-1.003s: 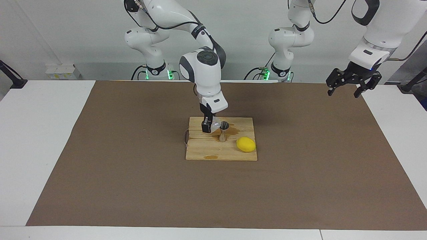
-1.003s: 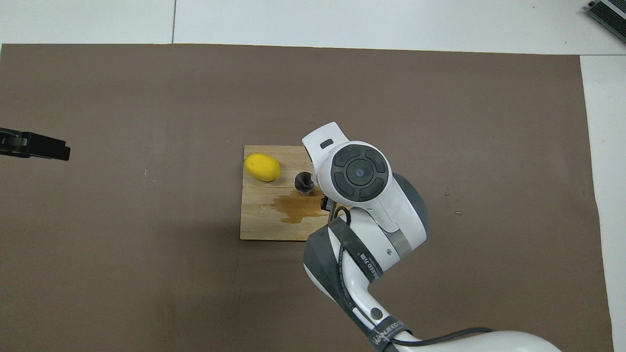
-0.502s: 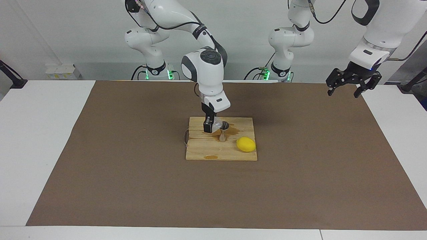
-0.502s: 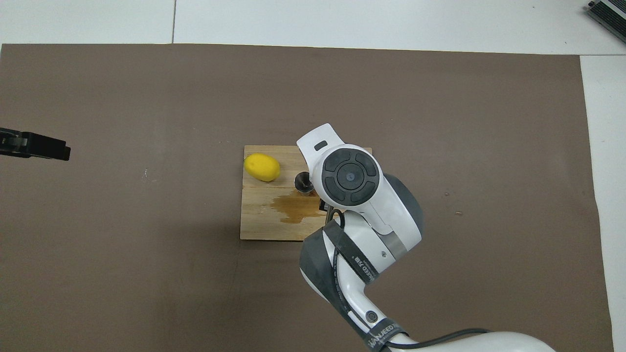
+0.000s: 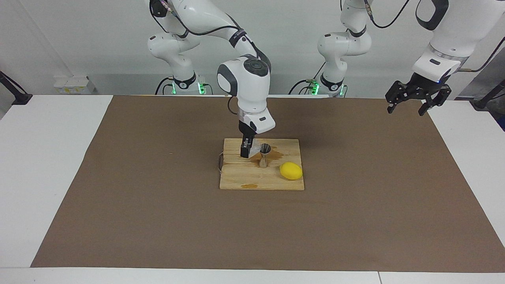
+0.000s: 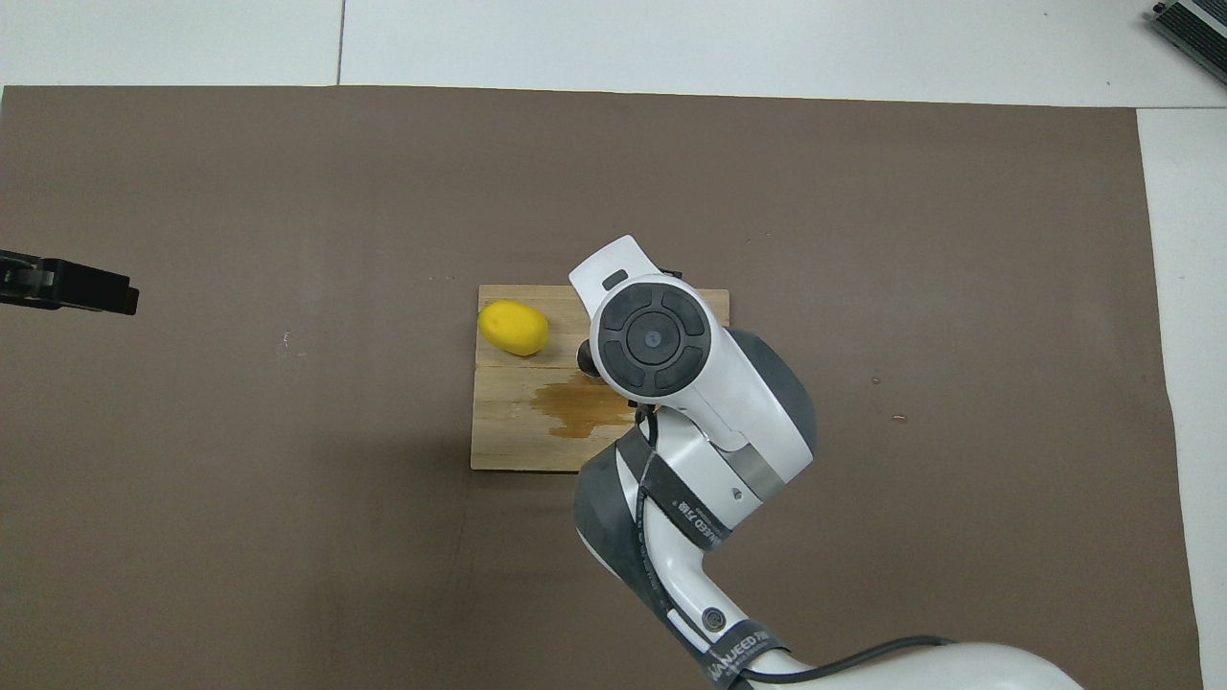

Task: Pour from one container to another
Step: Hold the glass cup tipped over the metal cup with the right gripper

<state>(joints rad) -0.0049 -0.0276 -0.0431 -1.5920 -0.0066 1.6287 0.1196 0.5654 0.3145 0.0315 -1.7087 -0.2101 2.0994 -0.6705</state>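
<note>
My right gripper [image 5: 247, 150] is shut on the small clear glass cup [image 5: 255, 148] and holds it tilted, with its mouth at the rim of the steel jigger [image 5: 264, 156]. The jigger stands upright on the wooden board [image 5: 252, 179]. In the overhead view my right wrist [image 6: 652, 337] covers the cup and part of the jigger [image 6: 582, 357]. My left gripper [image 5: 406, 109] waits open and empty, raised over the mat's corner at the left arm's end; it also shows in the overhead view [image 6: 96, 290].
A yellow lemon [image 5: 290, 170] lies on the board beside the jigger, toward the left arm's end; it also shows in the overhead view [image 6: 514, 327]. A brown wet stain [image 6: 580, 410] spreads on the board [image 6: 508, 446], nearer to the robots than the jigger. A brown mat [image 5: 158, 197] covers the table.
My right arm's wrist has risen and swung a little toward the left arm's end, covering more of the jigger from above. The cup stays at the jigger's rim. The left arm has not moved.
</note>
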